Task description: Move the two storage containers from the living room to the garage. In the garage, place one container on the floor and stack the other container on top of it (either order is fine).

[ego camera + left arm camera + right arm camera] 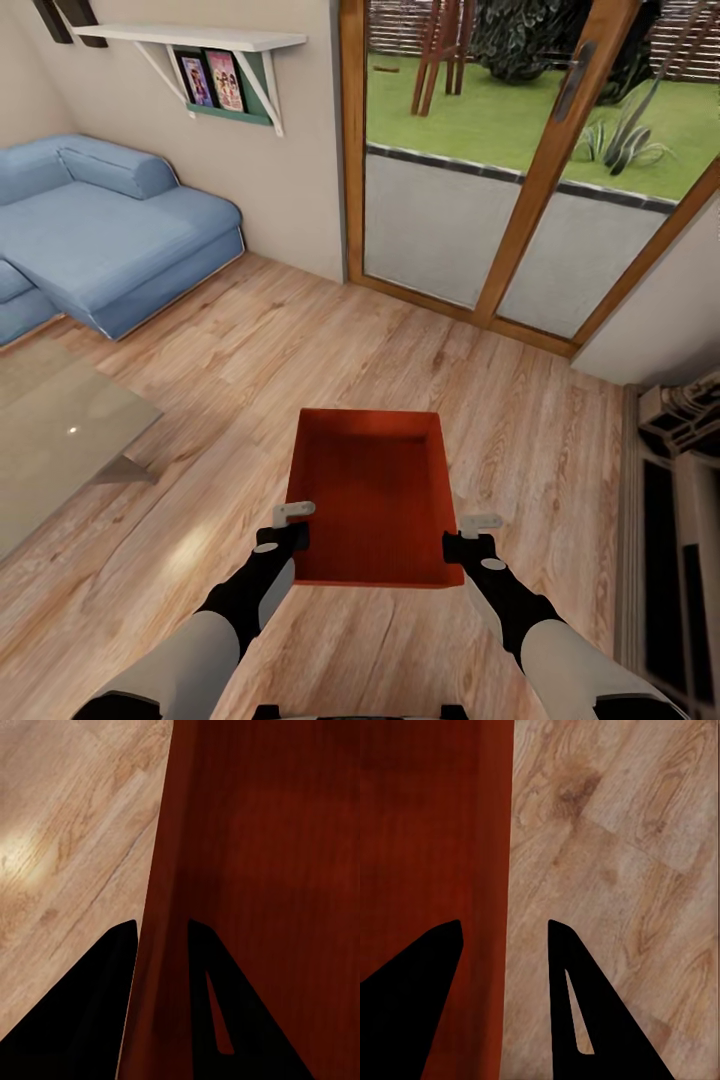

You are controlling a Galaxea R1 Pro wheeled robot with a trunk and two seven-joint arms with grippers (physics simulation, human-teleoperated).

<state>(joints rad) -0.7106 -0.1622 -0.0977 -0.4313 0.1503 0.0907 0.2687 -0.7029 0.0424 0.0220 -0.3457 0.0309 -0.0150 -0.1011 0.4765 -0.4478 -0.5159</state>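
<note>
One orange-red storage container hangs in front of me above the light wood planks of the living room, its open top showing an empty inside. My left gripper is shut on its left wall near the corner closest to me, and my right gripper is shut on the right wall. In the left wrist view the dark fingers of the left gripper straddle the container wall. In the right wrist view the right gripper straddles the wall edge of the container in the same way.
A blue sofa stands at the far left, with a glass coffee table nearer on the left. Wood-framed glass doors are ahead, a wall shelf is at the upper left, and a dark cabinet lines the right edge.
</note>
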